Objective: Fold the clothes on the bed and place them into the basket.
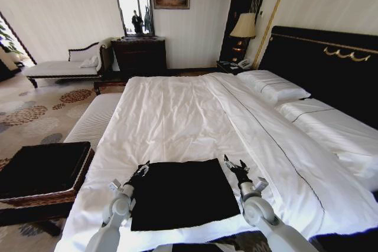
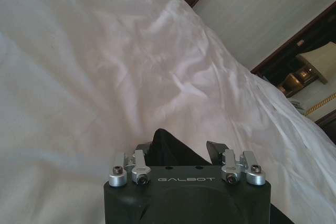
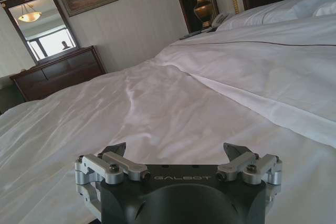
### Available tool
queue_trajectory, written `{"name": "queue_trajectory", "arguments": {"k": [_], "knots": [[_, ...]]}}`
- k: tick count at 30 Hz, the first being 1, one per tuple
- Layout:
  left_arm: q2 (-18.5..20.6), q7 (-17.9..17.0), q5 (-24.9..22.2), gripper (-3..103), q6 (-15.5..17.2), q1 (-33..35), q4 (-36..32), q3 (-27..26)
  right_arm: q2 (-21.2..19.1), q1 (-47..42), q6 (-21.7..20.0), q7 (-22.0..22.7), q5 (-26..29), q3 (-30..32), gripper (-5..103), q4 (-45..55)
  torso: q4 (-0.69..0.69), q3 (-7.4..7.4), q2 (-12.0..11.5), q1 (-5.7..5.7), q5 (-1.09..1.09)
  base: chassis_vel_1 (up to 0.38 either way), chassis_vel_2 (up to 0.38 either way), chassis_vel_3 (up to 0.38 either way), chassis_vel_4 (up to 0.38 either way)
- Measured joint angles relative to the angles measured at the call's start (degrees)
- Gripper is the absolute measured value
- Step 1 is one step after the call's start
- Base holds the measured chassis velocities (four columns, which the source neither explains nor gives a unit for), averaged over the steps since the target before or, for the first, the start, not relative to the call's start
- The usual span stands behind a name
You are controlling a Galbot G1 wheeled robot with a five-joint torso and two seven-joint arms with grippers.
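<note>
As both arms reach over the near edge of the bed, the parts read as follows, nearest first.

Left gripper (image 1: 143, 168): fingers spread, set at the far left corner of the garment; in the left wrist view a raised peak of black cloth stands between the open fingers (image 2: 214, 149), and whether they touch it cannot be told.

Right gripper (image 1: 232, 163): fingers wide with nothing between them, poised at the far right corner of the garment; in the right wrist view only white bedding lies beyond the fingertips (image 3: 234, 149).

T-shirt (image 1: 183, 193): a black, roughly rectangular patch lying flat on the duvet between the two grippers, its far edge level with the fingertips. No lettering shows on the upper face.

Handling (judgement): thin soft fabric, light and limp; it should crease wherever pinched, sag when lifted and drag across the duvet. The two far corners, just at the fingers, look the best holds, pinching the cloth alone and not the duvet beneath.

Stage (judgement): folding appears under way; nothing is in the basket yet.

Basket (image 1: 80, 181): brown wicker with dark lining, on the bench at the foot of the bed well outside the left fingers.

Bed (image 1: 177, 110): white duvet stretching away beyond the fingers.

Pillows (image 1: 271, 85): white, far right, against the headboard.

Headboard (image 1: 322, 63): black with gold trim.
</note>
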Motion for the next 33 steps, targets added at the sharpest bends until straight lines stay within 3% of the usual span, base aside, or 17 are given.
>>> {"name": "queue_trajectory", "arguments": {"k": [1, 3, 5, 9, 11, 15, 20, 24, 33], "knots": [[0.0, 0.0, 0.0, 60, 0.0, 0.0, 0.0, 0.0, 0.0, 0.1, 0.0, 0.0, 0.0, 0.0, 100, -0.1, 0.00, 0.00, 0.0, 0.00, 0.00, 0.000, 0.000, 0.000, 0.000], [0.3, 0.1, 0.1, 44, -0.1, 0.0, 0.0, -0.1, 0.0, 0.3, 0.0, 0.1, 0.1, 0.0, 100, -0.4, 0.00, 0.00, 0.0, 0.00, 0.00, 0.000, 0.000, 0.000, 0.000], [0.4, 0.1, 0.1, 44, -0.1, 0.0, 0.0, -0.2, 0.0, 0.4, 0.0, 0.2, 0.1, 0.0, 100, -0.6, 0.00, 0.00, 0.0, 0.00, 0.00, 0.000, 0.000, 0.000, 0.000], [0.7, 0.2, 0.2, 23, -0.4, 0.3, 0.0, -0.5, 0.1, 1.1, 0.0, 0.2, 0.1, -0.3, 100, -1.5, 0.00, 0.00, 0.0, 0.00, 0.00, 0.000, 0.000, 0.000, 0.000], [0.8, 0.2, 0.2, 23, -0.5, 0.4, -0.1, -0.5, 0.1, 1.4, 0.0, 0.1, 0.1, -0.4, 100, -1.8, 0.00, 0.00, 0.0, 0.00, 0.00, 0.000, 0.000, 0.000, 0.000], [0.9, 0.7, 0.2, 3, -1.2, 1.0, -0.3, -1.0, 0.0, 3.9, 0.4, -2.7, 1.9, -1.2, 100, -4.1, -0.01, 0.00, 0.0, 0.00, 0.01, 0.000, 0.000, 0.000, 0.000], [1.0, 0.9, 0.1, 1, -1.6, 1.1, -0.3, -1.4, -0.8, 6.7, 0.6, -8.3, 6.8, -2.3, 100, -6.1, 0.00, 0.00, 0.0, 0.00, -0.01, 0.000, 0.000, 0.000, 0.000], [1.0, 1.0, -0.2, 1, -1.8, 0.8, 0.0, -1.9, -1.4, 11.3, 2.0, -18.5, 10.1, -4.9, 100, -12.5, 0.01, 0.00, 0.0, 0.00, 0.00, 0.000, 0.000, 0.000, 0.000], [0.9, 1.3, -1.8, 1, -2.4, 0.0, 1.1, -3.5, -2.0, 11.1, 1.1, -28.0, 15.5, -6.4, 100, -16.3, -0.01, 0.00, 0.0, 0.00, 0.00, 0.000, 0.000, 0.000, 0.000]]}}
